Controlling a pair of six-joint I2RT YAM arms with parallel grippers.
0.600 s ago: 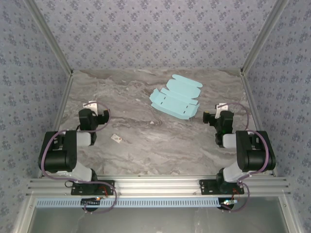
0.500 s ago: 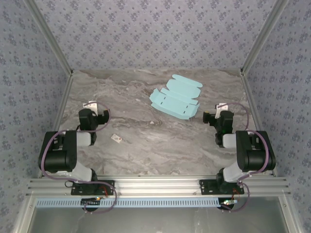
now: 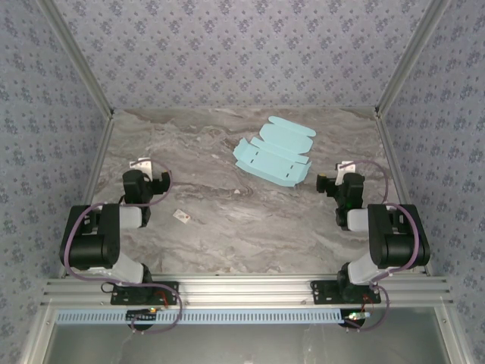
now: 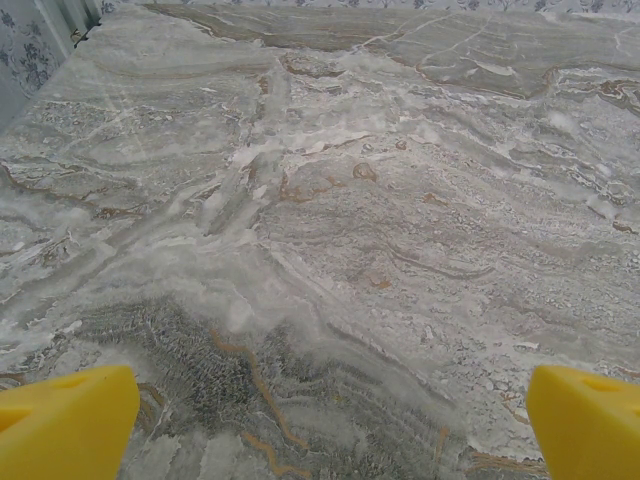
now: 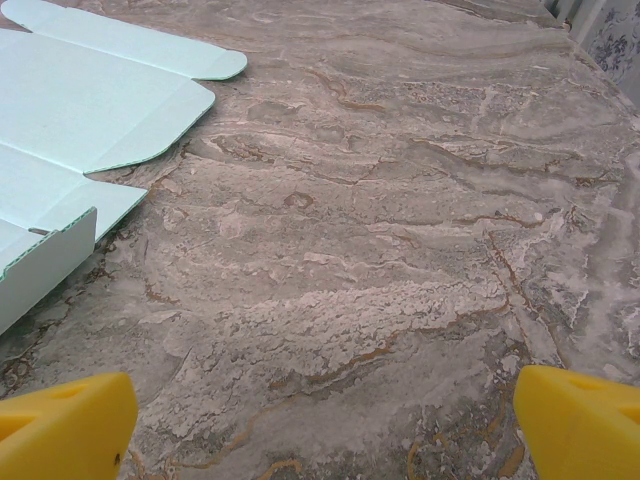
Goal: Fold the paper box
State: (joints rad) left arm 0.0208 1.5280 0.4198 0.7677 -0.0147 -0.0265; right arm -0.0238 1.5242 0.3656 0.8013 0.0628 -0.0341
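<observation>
Paper box (image 3: 273,155): flat die-cut sheet, far right-centre of counter (image 3: 227,227), one side flap standing up
left fingers (image 4: 60,420): wide apart, empty
right fingers (image 5: 580,420): wide apart, empty, near sheet
progress: barely started; essentially all folds left

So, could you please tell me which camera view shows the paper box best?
The top external view: the whole paper box lies unfolded on the table. The right wrist view shows some flaps at its left edge.
</observation>
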